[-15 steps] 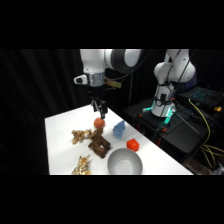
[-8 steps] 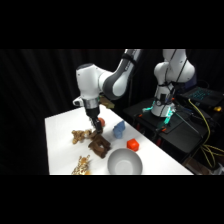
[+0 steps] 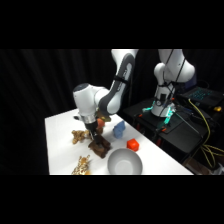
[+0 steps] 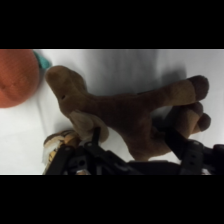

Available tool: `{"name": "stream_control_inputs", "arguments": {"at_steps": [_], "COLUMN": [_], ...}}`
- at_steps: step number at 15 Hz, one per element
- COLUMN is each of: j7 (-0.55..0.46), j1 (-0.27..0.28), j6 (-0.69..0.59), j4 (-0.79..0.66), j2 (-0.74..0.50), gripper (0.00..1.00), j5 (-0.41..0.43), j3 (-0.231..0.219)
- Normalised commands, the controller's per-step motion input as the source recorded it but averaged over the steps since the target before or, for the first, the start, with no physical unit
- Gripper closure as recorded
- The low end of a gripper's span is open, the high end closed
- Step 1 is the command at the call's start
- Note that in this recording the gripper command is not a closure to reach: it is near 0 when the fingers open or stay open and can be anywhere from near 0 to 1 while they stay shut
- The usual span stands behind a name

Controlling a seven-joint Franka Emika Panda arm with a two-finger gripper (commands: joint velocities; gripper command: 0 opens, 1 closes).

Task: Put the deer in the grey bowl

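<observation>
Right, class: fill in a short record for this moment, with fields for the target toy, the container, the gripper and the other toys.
target: deer, brown, lying on the white table
container: grey bowl, nothing in it, deer beside it
gripper: gripper down at the deer, a finger on either side in the wrist view
other toys: tan plush animal, spotted animal, blue toy, red toy
</observation>
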Motion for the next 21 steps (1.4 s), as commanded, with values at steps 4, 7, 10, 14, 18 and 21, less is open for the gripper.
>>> {"name": "stream_control_inputs", "arguments": {"at_steps": [4, 7, 10, 14, 18, 21], "j7": [0.08, 0.07, 0.09, 0.07, 0.01, -0.02], "j1": [0.013, -0.001, 0.021, 0.035, 0.006, -0.010], "j6": [0.05, -0.04, -0.11, -0.13, -0.17, -0.33], "j4": [0.13, 0.09, 0.05, 0.02, -0.02, -0.18], "j2": [0.20, 0.08, -0.03, -0.08, -0.16, -0.50], "gripper": [0.00, 1.00, 1.00, 0.74, 0.58, 0.58], "j5": [0.140, 0.155, 0.119, 0.103, 0.141, 0.155], "j3": [0.032, 0.045, 0.009, 0.000, 0.051, 0.069]}}
